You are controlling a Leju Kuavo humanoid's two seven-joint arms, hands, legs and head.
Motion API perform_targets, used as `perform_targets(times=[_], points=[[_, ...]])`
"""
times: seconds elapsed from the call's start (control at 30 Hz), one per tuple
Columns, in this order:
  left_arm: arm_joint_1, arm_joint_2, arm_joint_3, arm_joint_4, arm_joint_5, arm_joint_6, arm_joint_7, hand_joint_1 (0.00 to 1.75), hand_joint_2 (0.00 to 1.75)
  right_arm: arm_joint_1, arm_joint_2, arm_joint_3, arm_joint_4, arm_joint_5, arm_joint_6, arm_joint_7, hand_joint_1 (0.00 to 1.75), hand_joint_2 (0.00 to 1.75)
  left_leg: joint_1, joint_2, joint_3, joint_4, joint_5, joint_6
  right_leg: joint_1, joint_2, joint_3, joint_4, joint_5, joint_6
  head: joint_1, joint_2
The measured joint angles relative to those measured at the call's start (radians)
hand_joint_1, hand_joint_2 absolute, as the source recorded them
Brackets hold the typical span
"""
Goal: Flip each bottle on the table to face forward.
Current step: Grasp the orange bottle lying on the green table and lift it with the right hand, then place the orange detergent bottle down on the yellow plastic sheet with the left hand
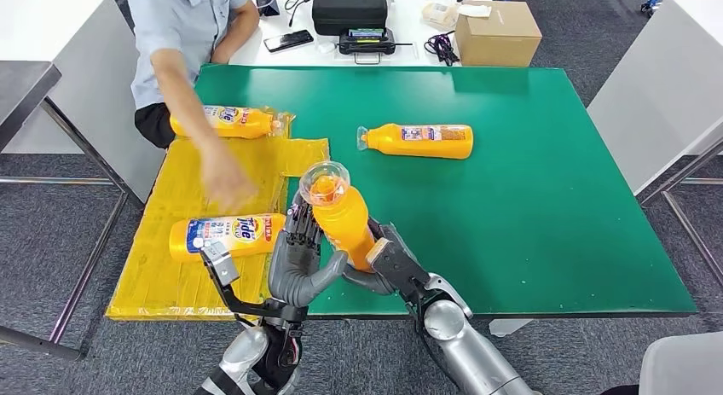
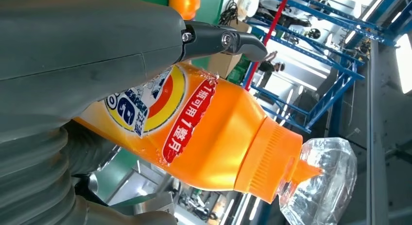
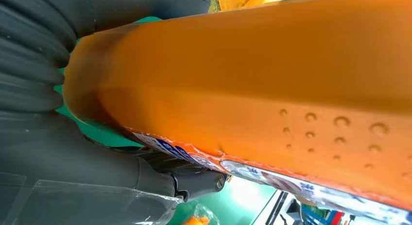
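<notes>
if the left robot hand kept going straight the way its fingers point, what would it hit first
The left robot hand already grips the raised bottle, fingers pointing away from the robot. Beyond lies bare green table; the lying bottle sits off to the right, though depth is unclear.

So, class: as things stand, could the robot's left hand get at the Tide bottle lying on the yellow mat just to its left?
Probably not yet. The Tide bottle lies close beside the left hand with nothing between them, but that hand, with the right hand, is holding the raised orange bottle.
</notes>
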Motion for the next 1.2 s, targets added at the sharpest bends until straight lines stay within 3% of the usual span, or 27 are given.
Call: perform_targets(times=[0.3, 0.57, 0.73, 0.9, 1.2], points=[[-0.016, 0.001, 0.004, 0.047, 0.005, -0.021, 0.025, 0.00, 1.75, 0.001, 0.001, 0.001, 0.005, 0.022, -0.001, -0.006, 1.75, 1.75, 0.000, 0.000, 0.000, 0.000, 0.000, 0.000, 0.000, 0.000, 0.000, 0.000, 0.000, 0.000, 0.000, 0.000], [-0.026, 0.000, 0.004, 0.063, -0.046, 0.020, -0.005, 0.00, 1.75, 0.003, 0.009, 0.009, 0.016, 0.022, -0.005, -0.008, 1.75, 1.75, 0.000, 0.000, 0.000, 0.000, 0.000, 0.000, 0.000, 0.000, 0.000, 0.000, 0.000, 0.000, 0.000, 0.000], [-0.029, -0.003, -0.001, 0.063, -0.130, 0.090, -0.049, 0.00, 1.75, 0.002, 0.011, 0.017, 0.020, 0.023, -0.005, -0.008, 1.75, 1.75, 0.000, 0.000, 0.000, 0.000, 0.000, 0.000, 0.000, 0.000, 0.000, 0.000, 0.000, 0.000, 0.000, 0.000], [-0.045, -0.007, -0.019, 0.066, -0.278, 0.232, -0.105, 0.00, 1.75, 0.002, 0.012, 0.025, 0.033, 0.036, -0.011, 0.000, 1.75, 1.75, 0.000, 0.000, 0.000, 0.000, 0.000, 0.000, 0.000, 0.000, 0.000, 0.000, 0.000, 0.000, 0.000, 0.000], [-0.049, -0.012, -0.025, 0.072, -0.290, 0.245, -0.107, 0.00, 1.75, 0.002, 0.011, 0.032, 0.047, 0.053, -0.027, 0.007, 1.75, 1.75, 0.000, 0.000, 0.000, 0.000, 0.000, 0.000, 0.000, 0.000, 0.000, 0.000, 0.000, 0.000, 0.000, 0.000]])
